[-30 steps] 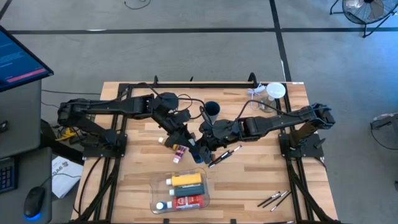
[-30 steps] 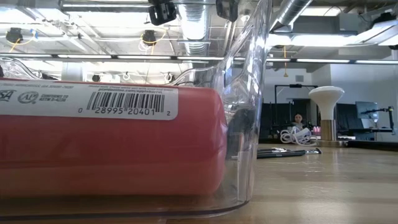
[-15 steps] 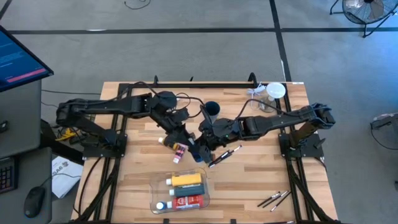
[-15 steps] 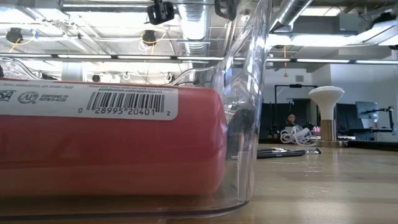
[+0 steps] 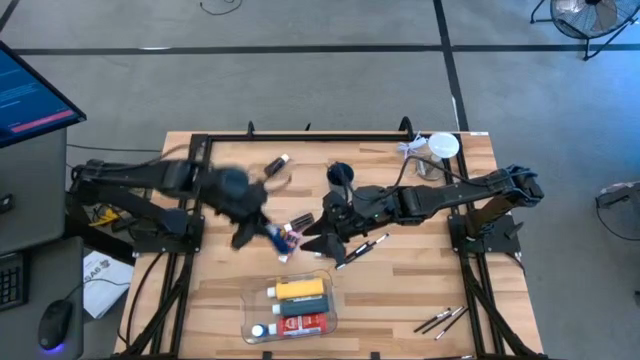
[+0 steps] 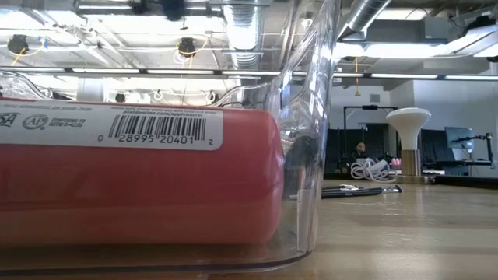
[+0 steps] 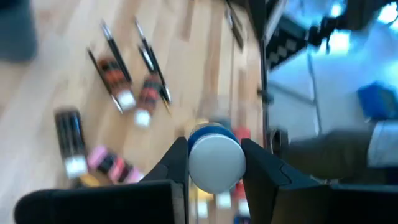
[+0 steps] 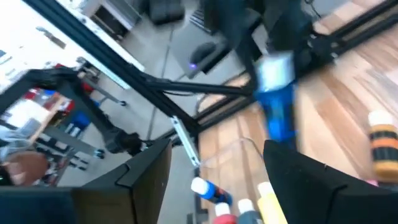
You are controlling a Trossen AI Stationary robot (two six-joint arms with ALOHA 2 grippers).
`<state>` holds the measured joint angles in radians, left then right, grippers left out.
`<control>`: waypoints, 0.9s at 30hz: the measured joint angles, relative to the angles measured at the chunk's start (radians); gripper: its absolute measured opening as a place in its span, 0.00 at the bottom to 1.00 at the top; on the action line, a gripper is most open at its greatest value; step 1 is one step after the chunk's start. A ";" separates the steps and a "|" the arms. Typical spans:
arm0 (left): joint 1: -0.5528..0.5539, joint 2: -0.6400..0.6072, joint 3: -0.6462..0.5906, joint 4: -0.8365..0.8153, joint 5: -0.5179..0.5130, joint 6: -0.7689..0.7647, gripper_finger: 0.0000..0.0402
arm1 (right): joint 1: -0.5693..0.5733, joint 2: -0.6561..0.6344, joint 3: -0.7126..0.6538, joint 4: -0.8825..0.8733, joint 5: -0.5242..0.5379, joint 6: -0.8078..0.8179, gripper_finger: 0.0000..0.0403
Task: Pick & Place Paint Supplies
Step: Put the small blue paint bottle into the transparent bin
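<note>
Swung clear, the left hand (image 7: 214, 163) clamps the blue tube (image 7: 214, 155) while the right hand (image 8: 214, 163) gapes empty; such haste could fling the tube loose.

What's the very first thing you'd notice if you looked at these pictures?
The two dark arms meeting over the middle of the wooden table. The left gripper pinches a blue tube with a white cap, while the right gripper hangs open right next to it. Nearer the front edge, a clear tray holds a yellow bottle and a red tube.
</note>
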<state>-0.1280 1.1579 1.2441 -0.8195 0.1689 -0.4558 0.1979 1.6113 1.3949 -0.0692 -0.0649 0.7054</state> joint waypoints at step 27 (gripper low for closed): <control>-0.661 0.676 0.379 -0.390 -0.563 -0.895 0.17 | 0.079 -0.037 -0.001 -0.141 -0.276 -0.106 0.62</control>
<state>-0.7888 1.8339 1.6231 -1.2091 -0.3944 -1.3504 0.2768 1.5745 1.3941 -0.2099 -0.3404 0.5990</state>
